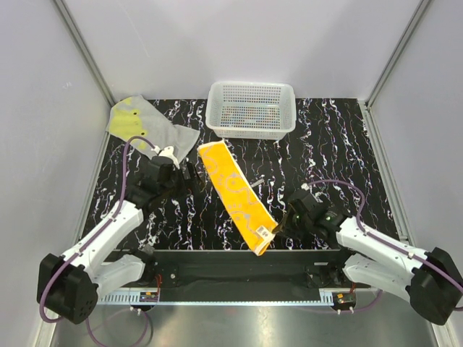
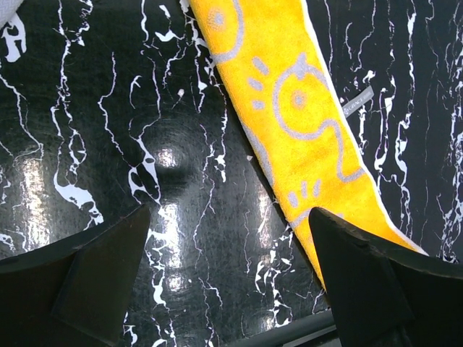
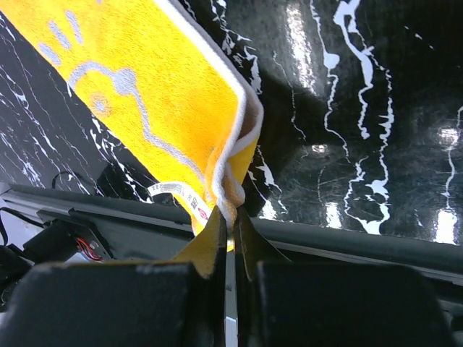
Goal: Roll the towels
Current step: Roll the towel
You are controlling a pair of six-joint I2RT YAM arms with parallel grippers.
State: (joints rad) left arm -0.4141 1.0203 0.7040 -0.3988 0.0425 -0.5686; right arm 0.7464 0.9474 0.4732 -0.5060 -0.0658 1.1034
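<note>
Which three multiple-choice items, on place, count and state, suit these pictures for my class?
1. Where is the white basket? A: far side of the table; B: beside the arm bases; C: on a towel.
2. How many towels show? A: one; B: two; C: three.
3. The right gripper is: A: wide open; B: shut on nothing; C: shut on the orange towel.
Key: A, it sits at the far edge; B, orange plus the grey towel; C, it pinches the towel's near corner.
</note>
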